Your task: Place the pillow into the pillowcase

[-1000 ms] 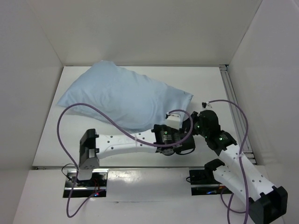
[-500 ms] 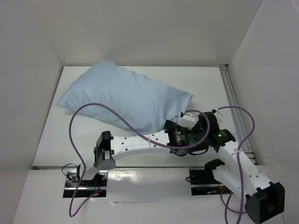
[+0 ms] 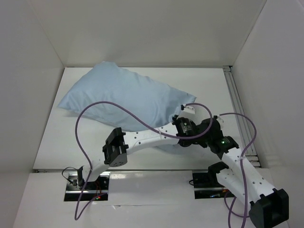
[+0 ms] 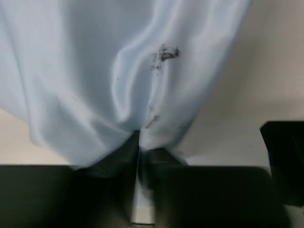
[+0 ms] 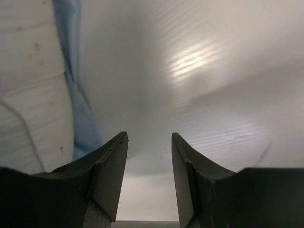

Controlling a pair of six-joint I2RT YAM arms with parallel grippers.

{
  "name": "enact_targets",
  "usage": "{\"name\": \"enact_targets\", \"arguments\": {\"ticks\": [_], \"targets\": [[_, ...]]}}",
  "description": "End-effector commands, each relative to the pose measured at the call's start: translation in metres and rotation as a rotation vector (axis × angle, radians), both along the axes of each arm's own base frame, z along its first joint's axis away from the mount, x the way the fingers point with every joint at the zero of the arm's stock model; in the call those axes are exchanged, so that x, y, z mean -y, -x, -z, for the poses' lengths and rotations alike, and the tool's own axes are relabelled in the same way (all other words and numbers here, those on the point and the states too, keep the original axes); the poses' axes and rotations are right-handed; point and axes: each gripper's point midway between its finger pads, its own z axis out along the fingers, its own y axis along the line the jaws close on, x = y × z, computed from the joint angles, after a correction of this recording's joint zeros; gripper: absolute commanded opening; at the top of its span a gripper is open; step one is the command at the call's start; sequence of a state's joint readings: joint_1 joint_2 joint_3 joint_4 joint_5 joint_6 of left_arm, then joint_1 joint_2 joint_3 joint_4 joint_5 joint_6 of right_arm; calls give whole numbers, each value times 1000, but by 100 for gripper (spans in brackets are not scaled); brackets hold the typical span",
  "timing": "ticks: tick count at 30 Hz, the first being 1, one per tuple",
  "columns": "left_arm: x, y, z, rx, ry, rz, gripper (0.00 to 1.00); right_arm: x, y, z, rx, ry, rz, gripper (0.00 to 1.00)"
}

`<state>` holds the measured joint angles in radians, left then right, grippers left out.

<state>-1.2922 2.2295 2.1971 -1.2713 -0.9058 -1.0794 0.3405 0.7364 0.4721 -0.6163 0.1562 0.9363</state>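
Seating the last corner: the pillowcase (image 3: 123, 99) lies plump on the tabletop (image 3: 209, 83). I judge the pillow (image 5: 199, 76) to be inside it. My left tool (image 4: 138, 190) meets a gathered blue fold; I cannot tell whether it grips. My right tool (image 5: 149, 137) gapes, empty. Best practice: pin the fold, push the pillow inward. Free room lies rightward, short of the rail (image 3: 236, 99).

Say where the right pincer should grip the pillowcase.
Grip the pillowcase by its blue hem, the thin free edge beside the open right pincer. Come in from the near, open end, one finger inside, one outside; elsewhere the cloth looks stretched full.
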Motion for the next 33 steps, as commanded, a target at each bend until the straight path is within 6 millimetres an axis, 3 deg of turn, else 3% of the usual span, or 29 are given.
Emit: {"name": "enact_targets", "arguments": {"ticks": [1,2,4,5,6,8,9,10,13,14,18,19,21,22,23,24,25,30,32,33], "targets": [[-17,-23,-10,-5,-13,-42,12,-29,-18,-21,140,-93,-144,50],[-19,-25,-15,-21,2,-42,0,-41,-23,-29,186,-141,-193,50],[-27,-17,-30,-65,43,-11,0,-54,-27,-31,213,-168,-269,47],[-21,-17,-39,-57,97,16,0,-66,-35,-49,289,-218,-313,45],[-21,-8,-64,-72,186,64,0,-70,-37,-50,307,-226,-339,36],[-17,-2,-73,-75,249,144,0,-78,-46,-65,380,-255,-365,27],[-18,7,-94,-86,323,186,0,-79,-49,-64,382,-256,-365,21],[-18,11,-98,-93,344,211,0,-80,-52,-60,371,-254,-364,12],[-14,21,-101,-131,373,272,0,-92,-62,-71,409,-289,-406,4],[-11,22,-109,-127,386,292,0,-95,-64,-59,366,-299,-404,3],[-3,26,-122,-141,411,345,0,-111,-70,-45,327,-380,-423,0],[-3,28,-121,-149,404,363,0,-118,-77,-60,405,-424,-444,0],[6,33,-129,-169,435,404,0,-128,-82,-61,435,-490,-439,0],[10,35,-129,-179,436,420,0,-143,-87,-81,514,-529,-488,0],[17,40,-130,-207,458,448,0,-153,-91,-88,534,-542,-516,0],[23,42,-145,-197,489,481,0,-165,-95,-86,518,-561,-540,0],[32,48,-148,-224,505,532,0,-183,-99,-119,605,-602,-594,0],[51,68,-216,-202,670,706,0,-177,-99,-209,834,-671,-582,0],[54,69,-233,-176,706,763,0,-188,-101,-213,827,-589,-585,0],[53,67,-246,-169,753,788,0,-196,-103,-203,805,-554,-586,0]]}}
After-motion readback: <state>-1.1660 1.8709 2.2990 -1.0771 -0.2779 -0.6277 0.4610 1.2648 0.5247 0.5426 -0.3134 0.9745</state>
